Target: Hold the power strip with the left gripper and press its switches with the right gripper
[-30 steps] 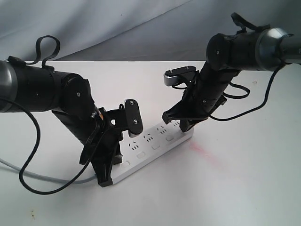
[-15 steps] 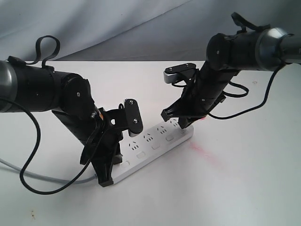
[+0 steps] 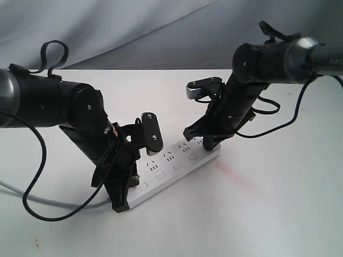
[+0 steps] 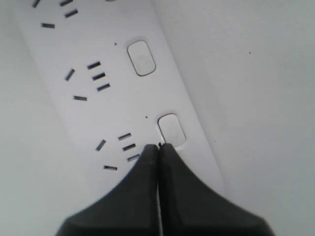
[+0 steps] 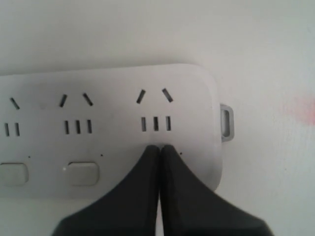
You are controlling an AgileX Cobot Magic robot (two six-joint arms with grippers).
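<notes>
The long white power strip point(image 3: 177, 166) lies slantwise on the white table, its thin grey cord point(image 3: 13, 188) trailing off to the left. My left gripper point(image 3: 119, 206) is shut, its tips resting on the strip's cord end. In the left wrist view the left gripper point(image 4: 158, 146) touches the strip point(image 4: 74, 49) right beside one switch point(image 4: 171, 130); another switch point(image 4: 141, 58) lies further along. My right gripper point(image 3: 207, 145) is shut and down on the far end. In the right wrist view the right gripper point(image 5: 160, 146) covers the spot of the end switch; two switches point(image 5: 82, 173) show beside it.
A faint red smear point(image 3: 230, 171) marks the table to the right of the strip's far end. A small grey hanging tab point(image 5: 225, 122) sticks out of that end. Black arm cables point(image 3: 32, 209) loop over the table at the left. A grey cloth backdrop point(image 3: 134, 27) hangs behind.
The right arm has shifted slightly to the left over the strip's far end, gripper still shut. The left arm and the strip have not moved.
</notes>
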